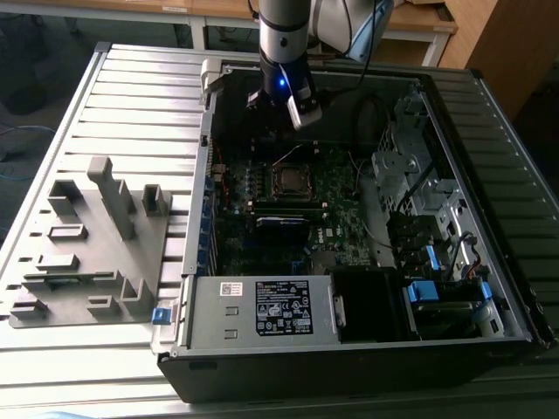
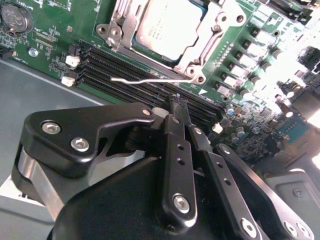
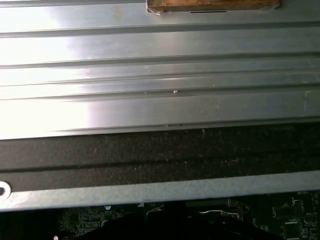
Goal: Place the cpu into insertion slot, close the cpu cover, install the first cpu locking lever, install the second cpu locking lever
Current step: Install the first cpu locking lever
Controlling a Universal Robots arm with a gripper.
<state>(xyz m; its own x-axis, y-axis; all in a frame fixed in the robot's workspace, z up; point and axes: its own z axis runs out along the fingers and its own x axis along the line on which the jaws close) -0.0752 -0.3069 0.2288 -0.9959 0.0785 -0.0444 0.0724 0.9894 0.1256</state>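
Note:
In the second wrist view the cpu (image 2: 167,25) lies flat in the insertion slot (image 2: 200,67) on the green board. The silver cpu cover (image 2: 212,32) is down around it. One thin wire locking lever (image 2: 147,79) sticks out sideways over the black memory slots (image 2: 130,75); a second lever (image 2: 119,22) runs along another side of the socket. My gripper (image 2: 178,106) hovers just short of the free lever, fingers pressed together with nothing between them. In the exterior view the gripper (image 1: 293,109) hangs above the socket (image 1: 291,179) inside the open computer case.
The case (image 1: 349,349) lies open on a ribbed metal table (image 1: 131,96). A grey parts fixture (image 1: 87,244) stands at the exterior view's left. Drive cages and cables (image 1: 419,192) crowd the exterior view's right. The first wrist view shows the table ribs (image 3: 160,75) and the case wall (image 3: 160,155).

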